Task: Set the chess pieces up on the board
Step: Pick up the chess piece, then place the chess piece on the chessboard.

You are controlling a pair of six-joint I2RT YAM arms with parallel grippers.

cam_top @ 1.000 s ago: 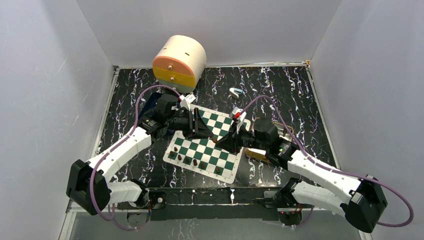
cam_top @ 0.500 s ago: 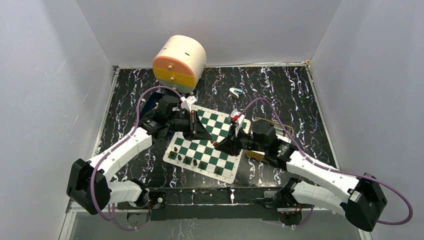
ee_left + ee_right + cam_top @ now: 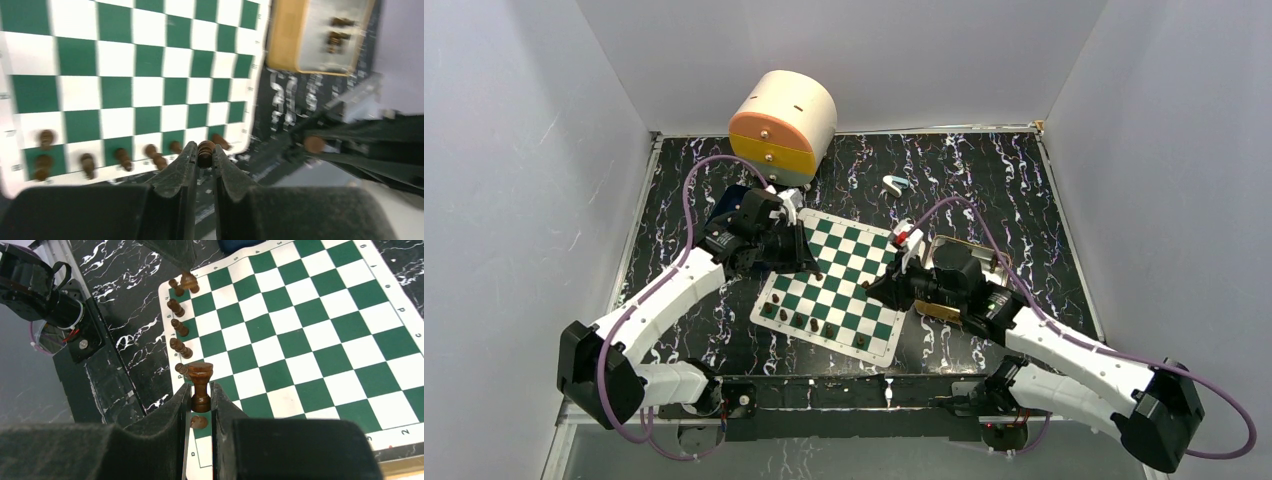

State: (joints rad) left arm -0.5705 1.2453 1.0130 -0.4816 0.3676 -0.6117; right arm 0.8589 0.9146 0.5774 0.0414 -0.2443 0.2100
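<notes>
The green-and-white board (image 3: 852, 262) lies in the middle of the marbled table. Several dark brown chess pieces (image 3: 812, 324) stand along its near edge, also seen in a row from the left wrist (image 3: 122, 158) and the right wrist (image 3: 179, 327). My left gripper (image 3: 817, 268) hangs over the board's left part, shut on a small dark brown piece (image 3: 205, 152). My right gripper (image 3: 877, 292) is above the board's near right corner, shut on a taller dark brown piece (image 3: 200, 384). Another dark piece (image 3: 198, 421) stands on the square beneath it.
A wooden tray (image 3: 320, 35) holding more dark pieces sits right of the board, partly under my right arm. A cream, orange and yellow drawer unit (image 3: 782, 125) stands at the back left. A small white-and-blue object (image 3: 894, 184) lies behind the board.
My left gripper has shut on a dark piece and drawn back toward the board's left side. My right gripper, still holding its piece, has pulled slightly right.
</notes>
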